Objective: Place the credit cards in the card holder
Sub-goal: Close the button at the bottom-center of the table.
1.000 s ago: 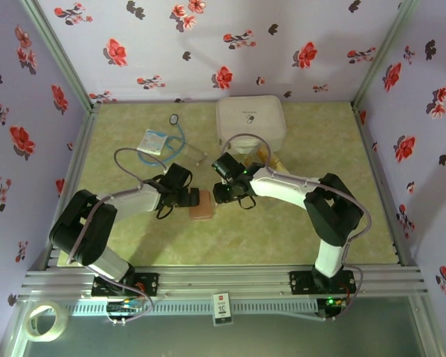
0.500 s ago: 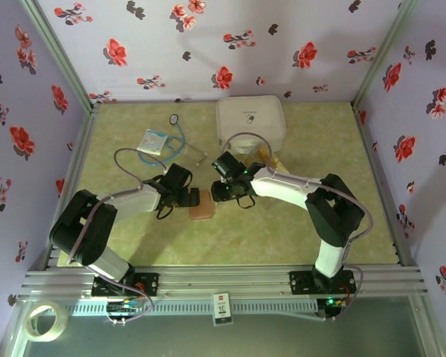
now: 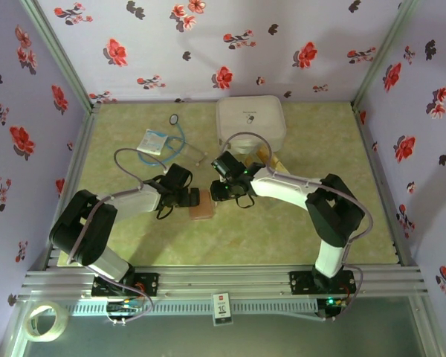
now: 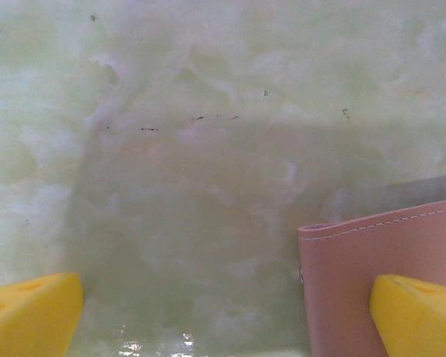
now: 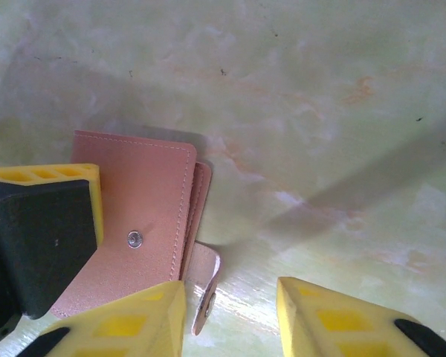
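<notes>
The card holder lies closed on the table between both arms, pinkish-brown with a snap stud. My left gripper is open at its left edge. In the left wrist view one yellow fingertip rests over the card holder, and the other fingertip is over bare table. My right gripper is open at the holder's right side. In its wrist view the card holder has its snap strap lying between the fingers. Tan credit cards lie by the white case.
A large white rounded case stands at the back centre. A white-blue packet and a blue-tubed stethoscope lie back left. The left gripper's black and yellow finger overlaps the holder in the right wrist view.
The right gripper has edged very slightly toward the card holder; the left arm and the holder have stayed put.
</notes>
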Robot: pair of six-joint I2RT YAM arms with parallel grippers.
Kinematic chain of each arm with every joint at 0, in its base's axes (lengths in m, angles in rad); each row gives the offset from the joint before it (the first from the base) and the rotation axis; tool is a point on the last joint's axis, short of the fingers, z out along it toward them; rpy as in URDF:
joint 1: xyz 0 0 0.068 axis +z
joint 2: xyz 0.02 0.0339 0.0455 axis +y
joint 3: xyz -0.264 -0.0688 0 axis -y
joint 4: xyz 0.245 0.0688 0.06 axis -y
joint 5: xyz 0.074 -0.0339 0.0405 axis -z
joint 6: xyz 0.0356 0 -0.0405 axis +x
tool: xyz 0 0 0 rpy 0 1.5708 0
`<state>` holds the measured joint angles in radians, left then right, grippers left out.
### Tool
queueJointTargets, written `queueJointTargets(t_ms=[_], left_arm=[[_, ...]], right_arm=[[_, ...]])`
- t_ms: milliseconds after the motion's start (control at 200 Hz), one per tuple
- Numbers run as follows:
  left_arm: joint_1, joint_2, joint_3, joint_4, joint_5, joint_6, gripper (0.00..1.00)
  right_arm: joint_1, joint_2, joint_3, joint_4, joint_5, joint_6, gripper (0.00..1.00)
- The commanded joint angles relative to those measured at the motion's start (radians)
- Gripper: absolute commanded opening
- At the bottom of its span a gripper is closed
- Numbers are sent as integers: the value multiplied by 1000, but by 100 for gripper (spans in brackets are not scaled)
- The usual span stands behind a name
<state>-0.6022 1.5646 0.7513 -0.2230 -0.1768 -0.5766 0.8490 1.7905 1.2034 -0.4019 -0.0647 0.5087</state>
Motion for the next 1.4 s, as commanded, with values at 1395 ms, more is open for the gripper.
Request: queueJointTargets(t_ms=[1395], left_arm=[[-7,39,-41,-16,-41,-27,100]], right_arm=[[6,100,-47,291,-237,217,0]])
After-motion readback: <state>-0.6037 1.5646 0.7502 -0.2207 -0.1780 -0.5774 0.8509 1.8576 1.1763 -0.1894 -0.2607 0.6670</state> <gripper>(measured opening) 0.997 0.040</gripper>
